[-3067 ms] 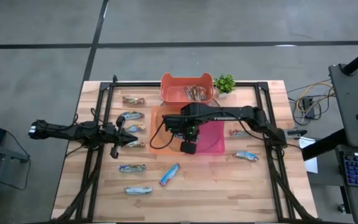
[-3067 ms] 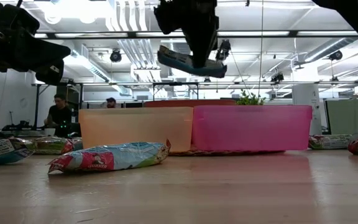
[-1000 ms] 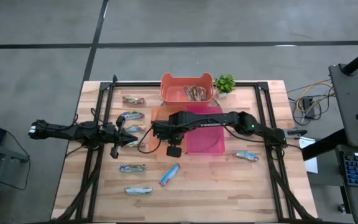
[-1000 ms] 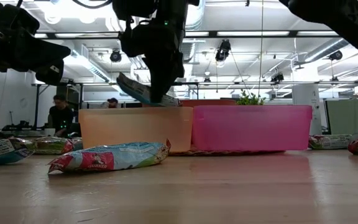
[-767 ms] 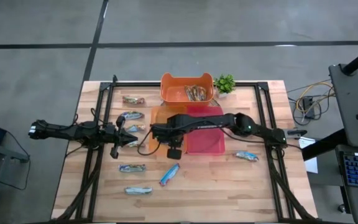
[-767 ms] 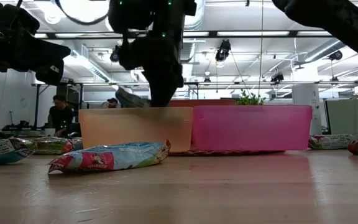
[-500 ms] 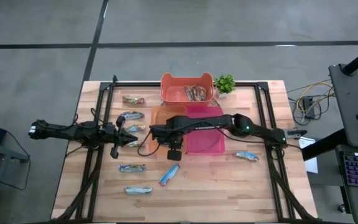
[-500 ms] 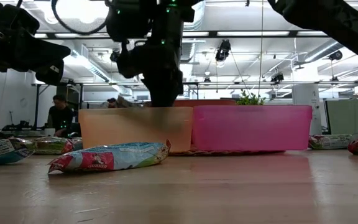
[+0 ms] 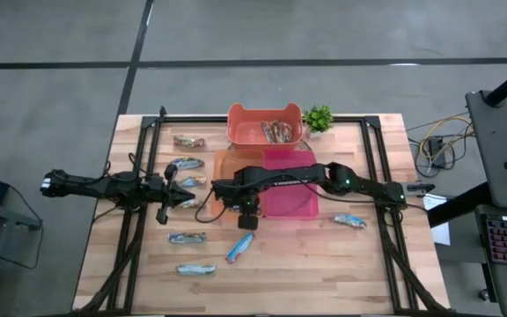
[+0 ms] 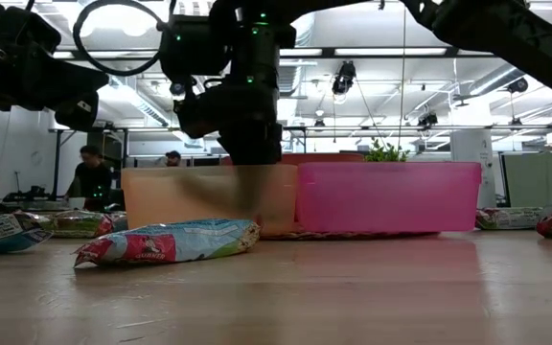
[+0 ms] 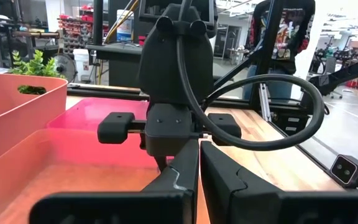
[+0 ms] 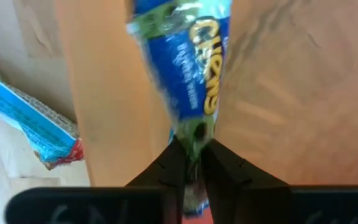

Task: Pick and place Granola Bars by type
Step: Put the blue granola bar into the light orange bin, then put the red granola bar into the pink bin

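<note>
- the right tool is down inside the pale orange bin, at that bin's front edge, its arm stretched across the pink bin.
- in the right wrist view its fingers are pinched on the tail of a blue bar with yellow lettering and a green end; the bar hangs over the orange bin floor.
- in the low view the right tool shows as a dark shape through the orange bin's translucent wall, with the arm's bulk above the rim.
- the left tool waits on the left side of the tabletop, above the bars lying there, pointing toward the orange bin; in the left wrist view its two fingers stand pressed together with nothing between them.
- just in front of the orange bin lies a blue bar with a red end, at a slant on the tabletop; it shows nearest in the low view.
- more bars lie loose on the left half: four in a column from the back down to the left tool, one near the front and one at the front edge.
- on the right side, two bars lie near the pink bin.
- a coral bin at the back holds brownish bars; a small green plant stands just beside it.
- people show in the room behind.
</note>
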